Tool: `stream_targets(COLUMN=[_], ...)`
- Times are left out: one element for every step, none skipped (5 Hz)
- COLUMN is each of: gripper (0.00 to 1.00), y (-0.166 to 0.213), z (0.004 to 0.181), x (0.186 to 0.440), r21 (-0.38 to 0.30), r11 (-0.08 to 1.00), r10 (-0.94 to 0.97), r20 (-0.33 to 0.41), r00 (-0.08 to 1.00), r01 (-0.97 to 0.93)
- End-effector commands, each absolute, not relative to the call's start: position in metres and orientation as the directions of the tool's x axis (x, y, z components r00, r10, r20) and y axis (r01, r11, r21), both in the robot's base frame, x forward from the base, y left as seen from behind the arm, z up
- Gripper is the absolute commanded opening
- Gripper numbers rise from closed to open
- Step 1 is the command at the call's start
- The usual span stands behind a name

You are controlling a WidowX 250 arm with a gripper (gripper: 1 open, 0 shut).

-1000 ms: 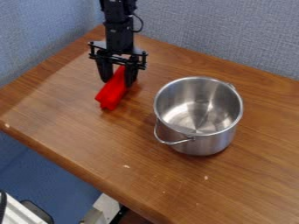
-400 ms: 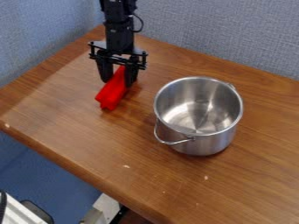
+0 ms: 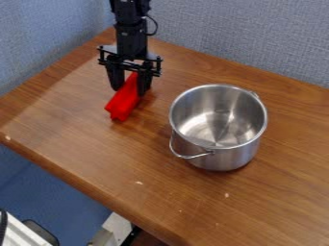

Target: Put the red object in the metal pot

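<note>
On the tabletop nothing has moved: the gripper stays clamped on the red object, not yet lifted toward the metal pot.

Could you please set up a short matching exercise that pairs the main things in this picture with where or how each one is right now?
Things:
1. red block
2. metal pot
3. gripper
4. table

Descriptions:
A. empty, standing upright on the right
B. wooden, carrying everything else
C. pointing straight down, jaws shut on the upper end of something
D. lying tilted on the wood, left of the round container

Pairs: 1-D, 2-A, 3-C, 4-B
</note>
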State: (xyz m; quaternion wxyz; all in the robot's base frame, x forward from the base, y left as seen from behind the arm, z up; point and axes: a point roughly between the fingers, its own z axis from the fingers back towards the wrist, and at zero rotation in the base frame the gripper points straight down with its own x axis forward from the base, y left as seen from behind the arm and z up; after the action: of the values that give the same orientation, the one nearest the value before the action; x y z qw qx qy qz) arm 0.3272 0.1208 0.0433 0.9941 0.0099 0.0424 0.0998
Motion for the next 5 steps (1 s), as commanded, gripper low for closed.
stream_targets(gripper=[0.00,0.00,0.00,0.00,0.00], y=[0.1199,0.1197,0.1195,0.1193,0.1192], z=[0.0839,0.0848,0.0858,0.0869,0.0880], x=[0.3381,0.3384,0.3386,0.3389,0.3391], r21=[0.044,0.044,0.043,0.043,0.042], r11=[0.981,0.981,0.982,0.982,0.982], r10=[0.187,0.185,0.184,0.183,0.182], r20=[0.036,0.038,0.040,0.042,0.044], r00=[0.982,0.982,0.982,0.982,0.982], r01=[-0.188,-0.187,-0.186,-0.184,-0.183])
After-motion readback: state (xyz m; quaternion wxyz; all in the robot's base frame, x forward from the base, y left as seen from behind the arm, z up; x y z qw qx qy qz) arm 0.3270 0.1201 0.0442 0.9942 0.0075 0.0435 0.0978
